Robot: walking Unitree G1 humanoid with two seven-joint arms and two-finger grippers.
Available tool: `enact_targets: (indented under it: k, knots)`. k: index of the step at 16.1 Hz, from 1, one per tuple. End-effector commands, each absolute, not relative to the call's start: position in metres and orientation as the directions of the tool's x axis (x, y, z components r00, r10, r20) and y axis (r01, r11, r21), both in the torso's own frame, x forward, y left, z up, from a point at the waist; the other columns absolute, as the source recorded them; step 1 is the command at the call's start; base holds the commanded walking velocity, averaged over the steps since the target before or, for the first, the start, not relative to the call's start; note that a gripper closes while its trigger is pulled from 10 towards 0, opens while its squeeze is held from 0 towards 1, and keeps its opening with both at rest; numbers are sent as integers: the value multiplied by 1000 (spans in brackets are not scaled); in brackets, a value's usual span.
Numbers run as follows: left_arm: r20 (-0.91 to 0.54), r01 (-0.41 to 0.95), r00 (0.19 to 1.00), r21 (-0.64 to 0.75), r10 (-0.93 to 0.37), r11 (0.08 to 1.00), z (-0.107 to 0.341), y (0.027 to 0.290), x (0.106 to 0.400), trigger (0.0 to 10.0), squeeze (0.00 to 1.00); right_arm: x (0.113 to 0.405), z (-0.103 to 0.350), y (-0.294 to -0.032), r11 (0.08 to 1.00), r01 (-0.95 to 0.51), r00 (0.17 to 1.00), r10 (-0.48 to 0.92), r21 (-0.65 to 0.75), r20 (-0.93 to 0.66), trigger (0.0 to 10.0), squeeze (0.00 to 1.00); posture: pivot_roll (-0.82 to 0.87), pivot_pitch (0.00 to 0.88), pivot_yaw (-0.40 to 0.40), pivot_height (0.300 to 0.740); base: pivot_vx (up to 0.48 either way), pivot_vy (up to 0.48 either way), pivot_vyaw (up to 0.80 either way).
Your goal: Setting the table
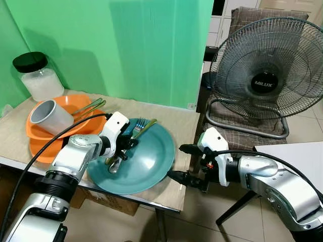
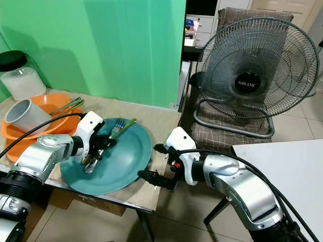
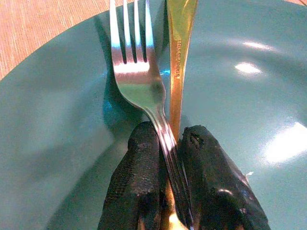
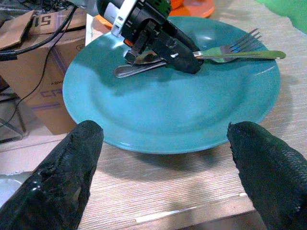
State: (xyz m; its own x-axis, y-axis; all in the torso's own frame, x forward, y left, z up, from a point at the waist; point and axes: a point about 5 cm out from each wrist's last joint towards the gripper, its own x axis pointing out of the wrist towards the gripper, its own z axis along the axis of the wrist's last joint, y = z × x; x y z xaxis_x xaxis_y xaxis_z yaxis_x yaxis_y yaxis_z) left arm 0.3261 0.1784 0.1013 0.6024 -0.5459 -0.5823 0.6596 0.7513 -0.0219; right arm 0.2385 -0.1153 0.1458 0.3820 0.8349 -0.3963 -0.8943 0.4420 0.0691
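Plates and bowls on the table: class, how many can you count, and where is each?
2 for certain: the teal plate at the table's front edge under the left gripper, and the orange bowl behind it holding a cup. More orange pieces may be stacked underneath.

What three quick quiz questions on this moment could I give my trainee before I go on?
1. True or false: the left gripper is shut on the fork over the teal plate.
2. What lies in the orange bowl? A) a white cup B) a knife C) a jar
3. Fill in: the right gripper is ____, at the plate's near edge.

Key: 1 true. 2 A, the white cup. 3 open.
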Motion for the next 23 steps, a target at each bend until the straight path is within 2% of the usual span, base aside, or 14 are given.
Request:
enact_targets:
  k: [1, 10, 16, 19, 23]
  knots:
    - [-597, 650, 601, -23, -532, 760, 99, 182, 325, 0, 0, 241, 151, -113, 423, -905, 374, 842, 47, -388, 10000, 0, -90, 0, 28, 740, 0, 0, 0]
    - [-573, 628, 634, -10, -519, 778, 105, 187, 327, 0, 0, 245, 152, -113, 417, -908, 372, 844, 38, -385, 10000, 0, -85, 0, 21, 740, 0, 0, 0]
    - [-507, 623, 662, -37, -552, 782, 117, 191, 324, 0, 0, 247, 153, -109, 434, -900, 393, 843, 34, -366, 10000, 0, -79, 0, 49, 740, 0, 0, 0]
    - [-444, 606, 696, -57, -564, 793, 124, 197, 320, 0, 0, 248, 152, -106, 459, -887, 418, 842, 48, -340, 10000, 0, -65, 0, 69, 740, 0, 0, 0]
    - [-373, 591, 729, -79, -574, 803, 139, 201, 316, 0, 0, 252, 148, -106, 503, -860, 457, 831, 79, -318, 10000, 0, -43, 0, 54, 740, 0, 0, 0]
